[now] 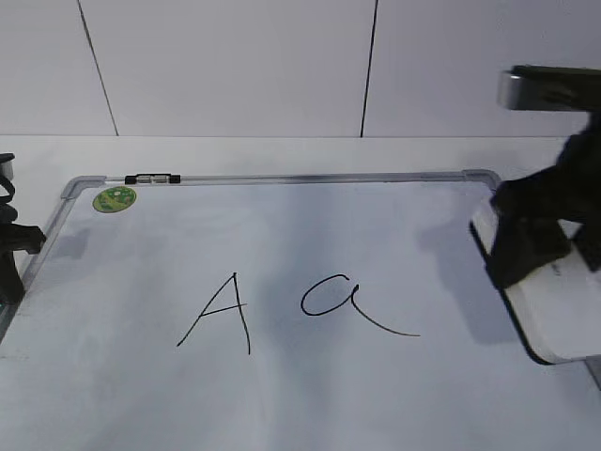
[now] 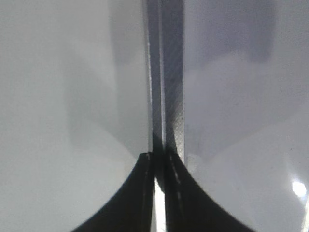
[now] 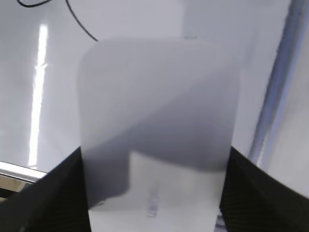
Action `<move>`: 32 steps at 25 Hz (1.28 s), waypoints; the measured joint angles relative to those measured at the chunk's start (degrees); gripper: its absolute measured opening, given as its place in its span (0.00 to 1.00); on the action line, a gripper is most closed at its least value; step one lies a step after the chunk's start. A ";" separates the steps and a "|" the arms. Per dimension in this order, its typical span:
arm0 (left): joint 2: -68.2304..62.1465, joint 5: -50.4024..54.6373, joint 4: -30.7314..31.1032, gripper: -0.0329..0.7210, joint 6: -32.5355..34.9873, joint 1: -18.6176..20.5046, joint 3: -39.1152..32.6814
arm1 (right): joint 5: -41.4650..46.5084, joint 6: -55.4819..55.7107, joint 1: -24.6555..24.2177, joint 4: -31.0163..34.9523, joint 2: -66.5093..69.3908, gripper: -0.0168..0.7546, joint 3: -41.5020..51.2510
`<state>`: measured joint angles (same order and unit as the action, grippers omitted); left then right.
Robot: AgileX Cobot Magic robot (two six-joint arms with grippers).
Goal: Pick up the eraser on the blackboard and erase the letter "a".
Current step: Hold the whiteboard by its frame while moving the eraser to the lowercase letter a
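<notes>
The blackboard (image 1: 394, 225) is a white dry-erase board lying flat in a grey frame. The letter "a" (image 1: 333, 299) is written near its middle, and part of its tail shows in the right wrist view (image 3: 79, 24). My right gripper (image 1: 537, 240) grips the eraser (image 1: 566, 315), a white block with a black base, and holds it tilted above the board's right edge, to the right of the "a". In the right wrist view the eraser (image 3: 159, 116) fills the space between the jaws (image 3: 154, 166). My left gripper (image 1: 11, 254) sits shut over the board's left frame (image 2: 170, 72).
A capital "A" (image 1: 221, 315) is written left of the "a". A green sticker (image 1: 114, 198) and a small black-and-clear marker (image 1: 152, 178) sit at the board's far left corner. A white panelled wall stands behind the table.
</notes>
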<state>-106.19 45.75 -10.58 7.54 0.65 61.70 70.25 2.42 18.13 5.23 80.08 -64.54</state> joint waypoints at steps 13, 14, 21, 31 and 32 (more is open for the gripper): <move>0.00 0.00 0.00 0.07 0.00 0.00 0.00 | -3.73 -1.48 13.64 -3.22 23.43 0.75 -14.30; 0.00 0.00 0.00 0.07 0.00 0.00 0.00 | -3.94 -1.88 13.74 -2.99 25.00 0.75 -15.46; 0.00 0.03 0.00 0.07 0.00 0.00 0.00 | -5.80 -4.23 13.74 -1.63 33.58 0.75 -21.47; 0.00 0.13 0.00 0.07 0.00 0.00 0.12 | -11.05 -5.17 13.74 -1.41 37.47 0.75 -22.13; 0.00 0.13 0.00 0.07 0.00 0.00 0.12 | -11.29 -5.16 13.74 -1.41 37.93 0.75 -22.22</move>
<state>-106.19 45.87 -10.58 7.54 0.65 61.81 58.97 -2.74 31.86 3.83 118.01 -86.76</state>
